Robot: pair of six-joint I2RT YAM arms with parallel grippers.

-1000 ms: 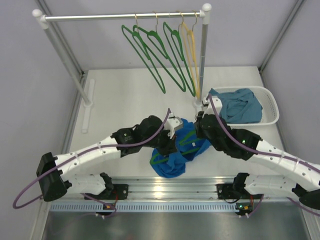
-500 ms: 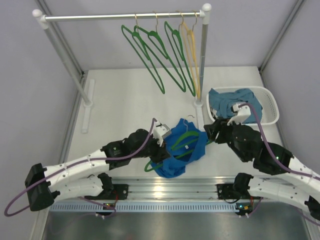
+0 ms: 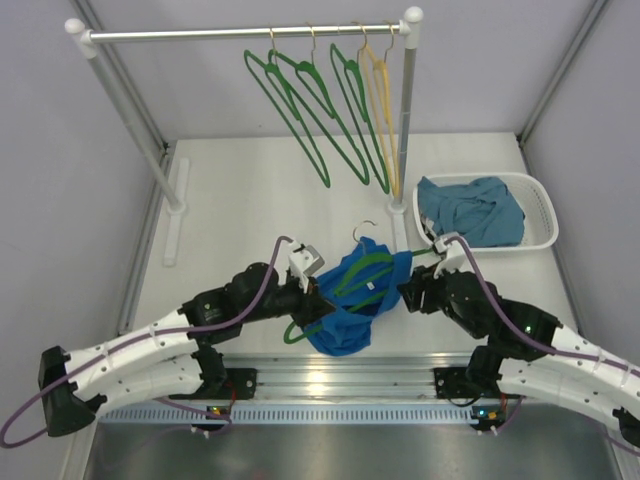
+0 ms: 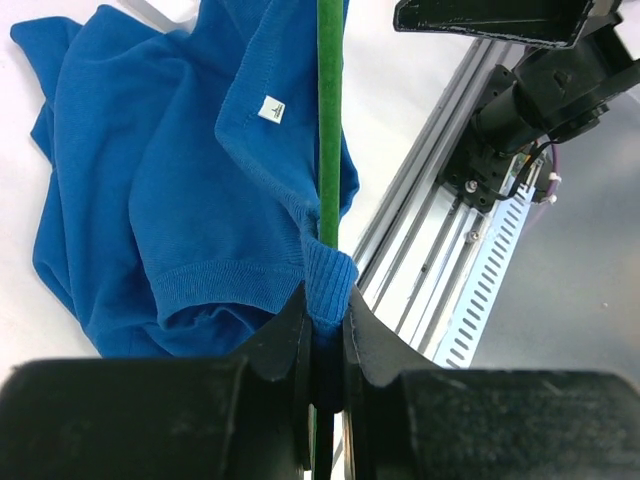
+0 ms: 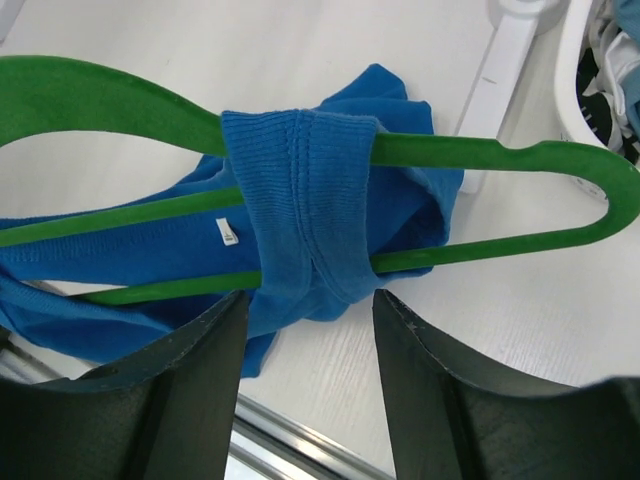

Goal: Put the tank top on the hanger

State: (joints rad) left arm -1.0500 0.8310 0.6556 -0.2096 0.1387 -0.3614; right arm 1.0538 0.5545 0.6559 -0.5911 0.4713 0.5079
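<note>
Tank top (image 3: 345, 325): bright blue, bunched on the surface (image 3: 240, 190) near its front edge, between your two arms; one of its straps wraps around both bars of the hanger.
Hanger (image 3: 365, 266): green, lying tilted across the tank top, with its brass hook toward the rack.
Left gripper (image 4: 325, 312): fingers pressed together on a ribbed fold of the tank top; the green bar runs into the same pinch.
Right gripper (image 5: 310, 300): fingers spread apart just before the wrapped strap, holding nothing.
Rack (image 3: 240, 33): metal rail on white posts at the far side.
Basket (image 3: 540, 215): white, to your right, holding a teal garment (image 3: 480, 210).
</note>
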